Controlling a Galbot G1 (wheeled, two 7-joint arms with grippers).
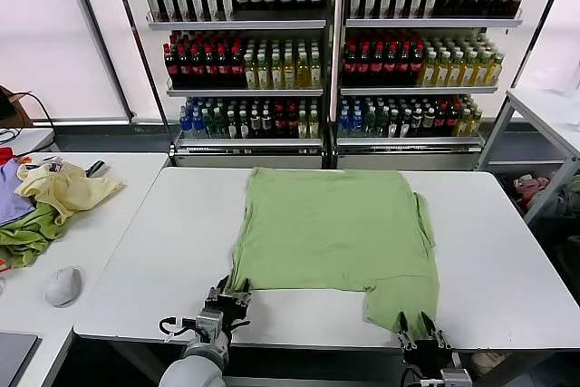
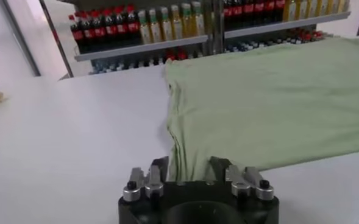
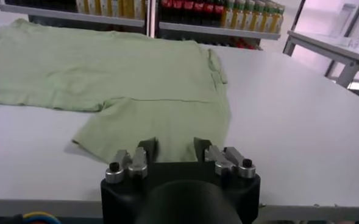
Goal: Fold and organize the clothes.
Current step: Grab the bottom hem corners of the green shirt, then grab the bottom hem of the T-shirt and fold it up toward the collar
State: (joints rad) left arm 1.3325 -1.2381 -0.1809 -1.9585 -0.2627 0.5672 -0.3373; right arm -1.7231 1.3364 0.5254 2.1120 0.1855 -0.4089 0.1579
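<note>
Along the lower edge of the frame, both pincers are closing on the light green shirt (image 1: pixel 337 233) — left pincer (image 1: pixel 227 300) at its corner, right pincer (image 1: pixel 420 325) at its hem. Collar and print are hidden against the white surface (image 1: pixel 507 251).

The light green shirt (image 1: pixel 331 233) is lying flat in the middle of the picture. One piece is sticking out at its lower right corner.
</note>
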